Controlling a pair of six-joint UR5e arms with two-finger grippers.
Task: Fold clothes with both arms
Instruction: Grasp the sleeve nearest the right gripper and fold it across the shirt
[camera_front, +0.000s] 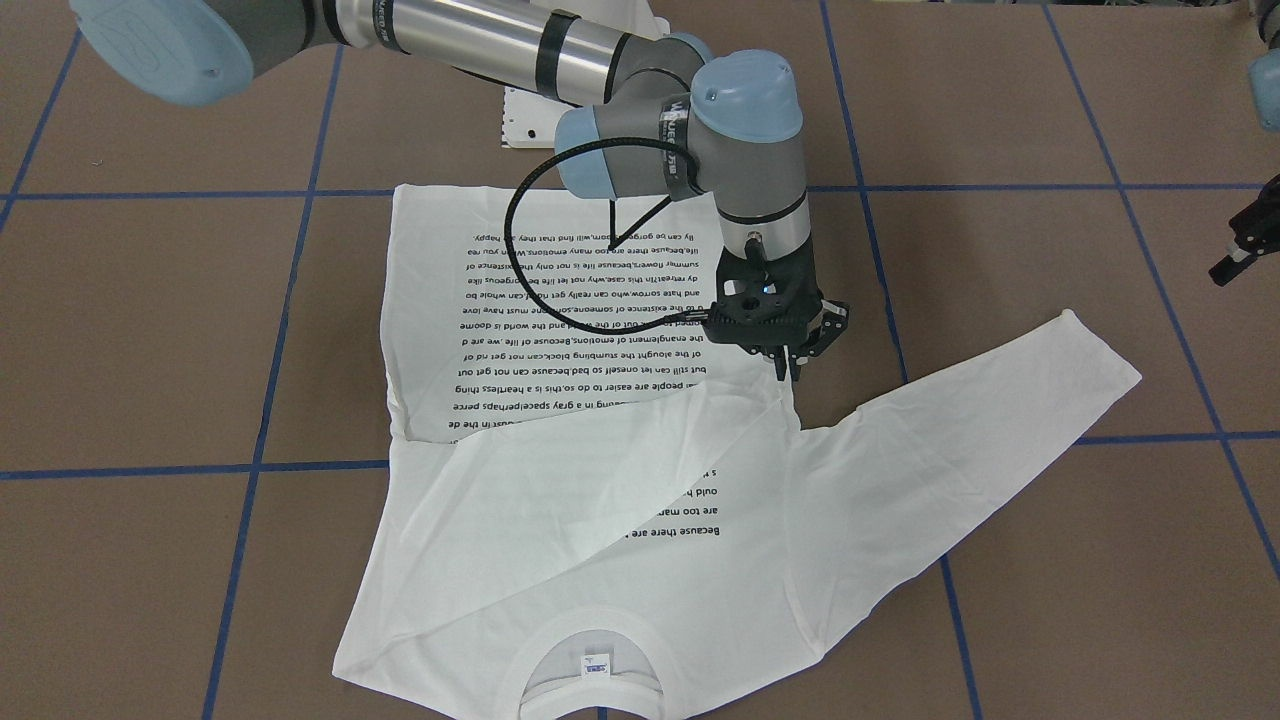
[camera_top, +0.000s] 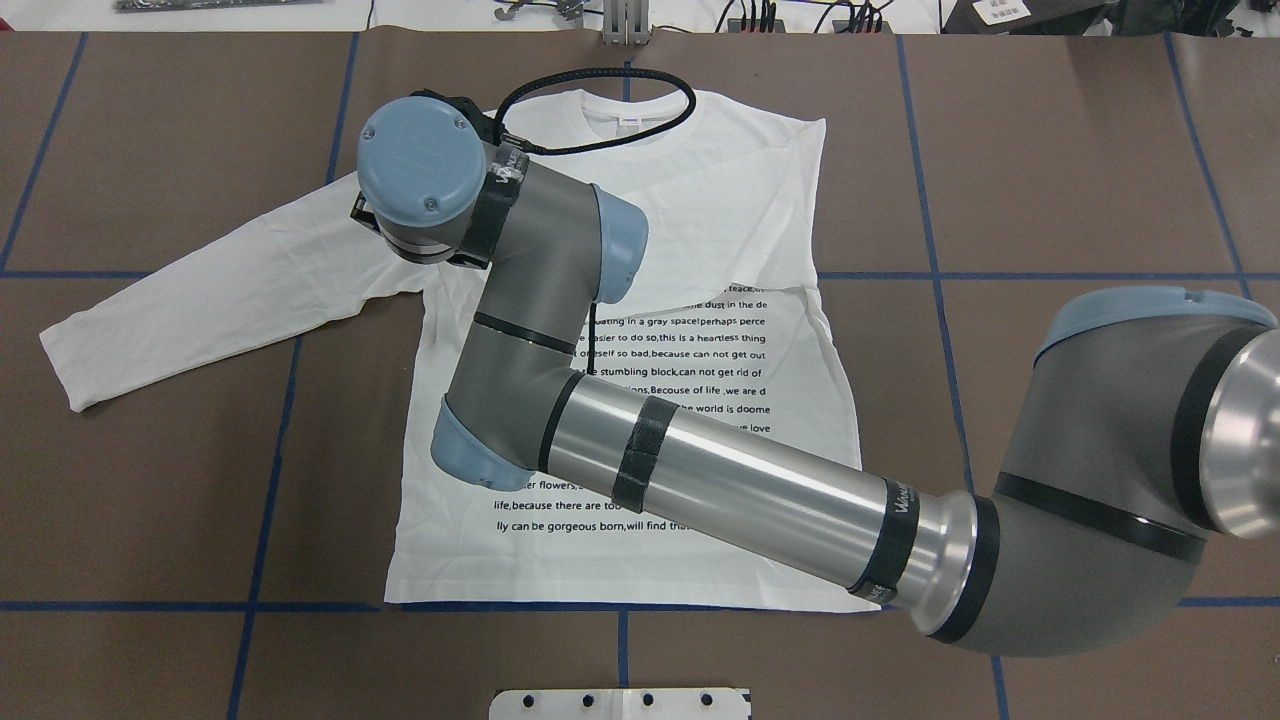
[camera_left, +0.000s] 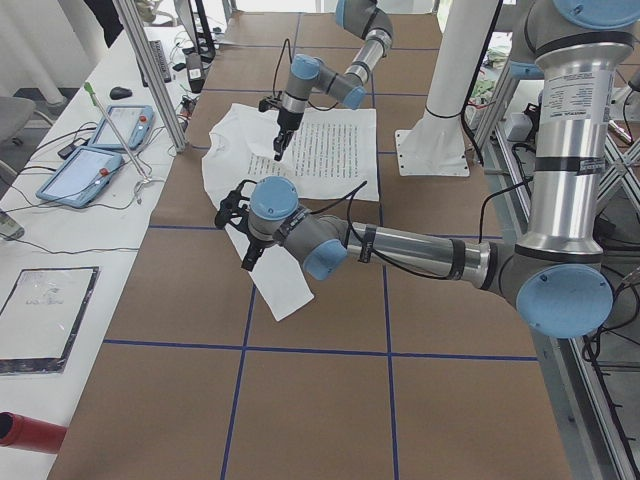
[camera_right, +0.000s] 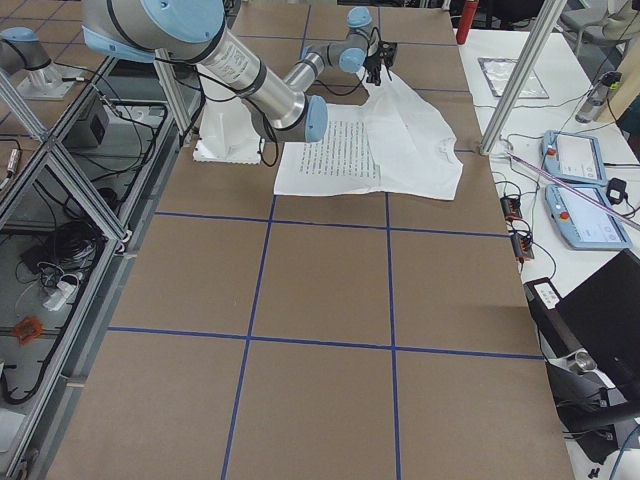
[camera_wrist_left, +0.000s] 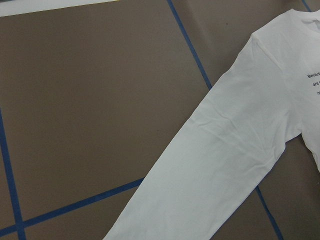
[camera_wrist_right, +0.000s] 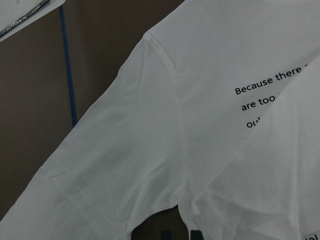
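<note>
T-shirt (camera_front: 620, 560) lies flat on the brown table (camera_front: 150, 330), print up, one sleeve folded across the chest, the other sleeve (camera_front: 980, 410) stretched sideways. The right arm (camera_top: 720, 470) reaches across it. Its right gripper (camera_front: 789, 372) slants down at that sleeve's armpit, fingers pressed together. The left gripper (camera_front: 1238, 250) hangs beyond the cuff — wide open. Blue tape lines (camera_front: 260, 330) grid the table; teach pendants (camera_left: 90, 165) lie on a bench alongside.

The brown table (camera_top: 1050, 200) before me, gridded in blue tape (camera_top: 1080, 275), carries a white T-shirt (camera_top: 700, 230) laid flat, print up. One sleeve (camera_front: 560, 500) lies folded across the chest. The other sleeve (camera_front: 980, 400) stretches over the tabletop.
</note>
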